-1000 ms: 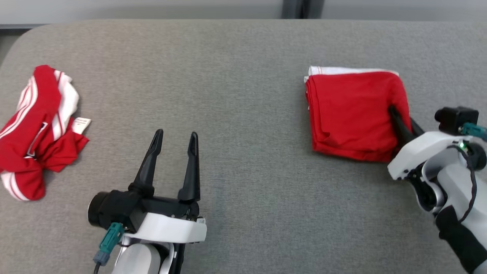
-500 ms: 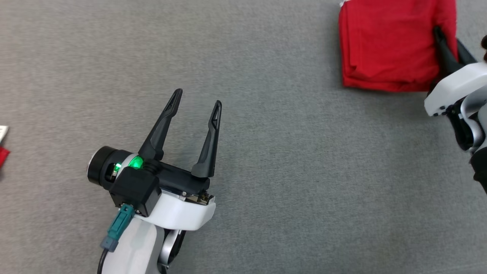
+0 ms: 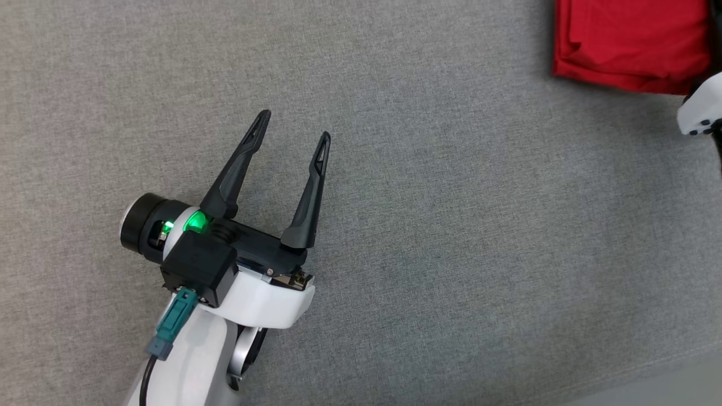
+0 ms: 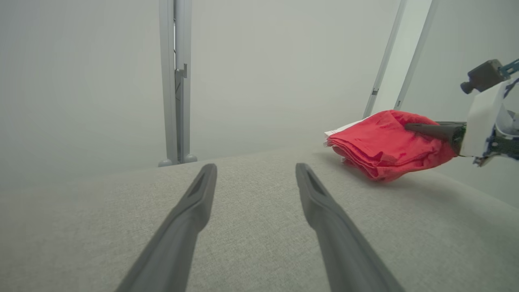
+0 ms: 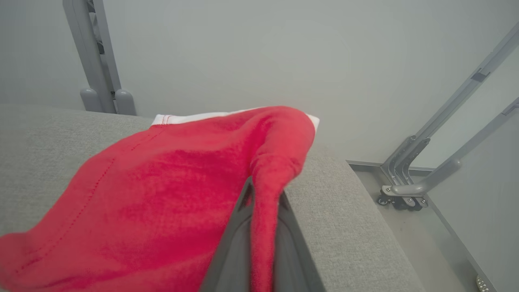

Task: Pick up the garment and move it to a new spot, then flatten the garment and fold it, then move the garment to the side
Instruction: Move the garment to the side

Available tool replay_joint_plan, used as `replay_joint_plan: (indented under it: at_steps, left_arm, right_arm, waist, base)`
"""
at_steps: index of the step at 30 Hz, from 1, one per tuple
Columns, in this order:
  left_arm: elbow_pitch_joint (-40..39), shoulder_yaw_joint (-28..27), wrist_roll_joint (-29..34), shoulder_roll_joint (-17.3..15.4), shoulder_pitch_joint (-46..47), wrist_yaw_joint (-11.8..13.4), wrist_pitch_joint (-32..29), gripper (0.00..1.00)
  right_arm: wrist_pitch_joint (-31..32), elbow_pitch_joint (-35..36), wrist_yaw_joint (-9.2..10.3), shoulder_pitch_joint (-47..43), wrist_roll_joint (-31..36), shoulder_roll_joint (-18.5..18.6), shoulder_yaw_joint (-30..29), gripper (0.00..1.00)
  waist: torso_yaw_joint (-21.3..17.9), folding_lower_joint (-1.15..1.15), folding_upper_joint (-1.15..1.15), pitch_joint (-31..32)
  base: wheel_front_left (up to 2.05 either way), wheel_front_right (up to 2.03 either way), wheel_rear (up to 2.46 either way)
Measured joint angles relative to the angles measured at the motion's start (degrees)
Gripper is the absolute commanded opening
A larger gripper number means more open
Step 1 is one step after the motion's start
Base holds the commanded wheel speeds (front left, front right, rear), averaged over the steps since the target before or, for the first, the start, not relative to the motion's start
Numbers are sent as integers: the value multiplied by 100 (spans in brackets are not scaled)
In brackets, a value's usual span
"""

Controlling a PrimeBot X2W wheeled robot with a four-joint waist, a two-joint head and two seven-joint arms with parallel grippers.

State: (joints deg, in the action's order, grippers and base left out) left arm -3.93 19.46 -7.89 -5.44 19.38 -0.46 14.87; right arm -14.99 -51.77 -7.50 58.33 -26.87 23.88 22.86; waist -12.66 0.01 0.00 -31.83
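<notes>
Folded red cloth garment (image 5: 162,182) with a white hem sits on the grey fabric-covered table (image 3: 451,254), near its right edge. The right gripper (image 5: 264,194) has its two dark fingers closed on a pinched fold at the garment's right side. The left gripper (image 3: 294,126) is over bare table, well apart from the garment, its fingers spread wide, holding nothing.
</notes>
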Motion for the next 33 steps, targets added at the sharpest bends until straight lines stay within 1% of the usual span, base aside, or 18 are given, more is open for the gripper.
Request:
replay_joint_plan:
  at_steps: [4, 9, 14, 20, 25, 26, 27, 30, 33]
  left_arm:
    - [-35, 68, 57, -84, 113, -57, -74, 100]
    - [-105, 183, 124, -99, 311, -125, -132, 100]
    - [-171, 243, 129, -86, 408, -147, -168, 100]
    - [-248, 264, 125, -98, 420, -101, -166, 100]
    - [-269, 277, 108, -111, 377, -93, -164, 100]
    - [-269, 290, 107, -110, 376, -90, -155, 100]
    - [-268, 307, 104, -105, 377, -88, -153, 100]
    - [-253, 334, 99, -94, 381, -64, -141, 100]
    - [-203, 327, 76, -88, 375, -29, -121, 100]
  right_arm:
    - [0, -221, 0, 325, 421, 177, 153, 0]
    - [0, -501, 0, 787, 867, 345, 361, 0]
    - [0, -828, 0, 987, 990, 448, 517, 0]
    - [0, -1156, 0, 1215, 1042, 691, 552, 0]
    - [0, -1332, 0, 1234, 1082, 721, 565, 0]
    - [0, -1371, 0, 1251, 1101, 725, 550, 85]
    - [0, -1395, 0, 1269, 1141, 728, 520, 100]
    - [0, -1401, 0, 1279, 1338, 747, 321, 100]
    - [0, -1224, 0, 1278, 1663, 782, -34, 100]
  waist:
    - [30, 0, 0, -147]
    - [159, 0, 0, -286]
    - [297, 0, 0, -346]
    - [463, 0, 0, -401]
    - [526, 0, 0, -419]
    - [537, 0, 0, -419]
    - [546, 0, 0, -414]
    - [563, 0, 0, -362]
    - [566, 0, 0, -255]
  base:
    - [0, 0, 0]
    - [0, 0, 0]
    - [0, 0, 0]
    - [0, 0, 0]
    - [0, 0, 0]
    - [0, 0, 0]
    - [0, 0, 0]
    - [0, 0, 0]
    - [0, 0, 0]
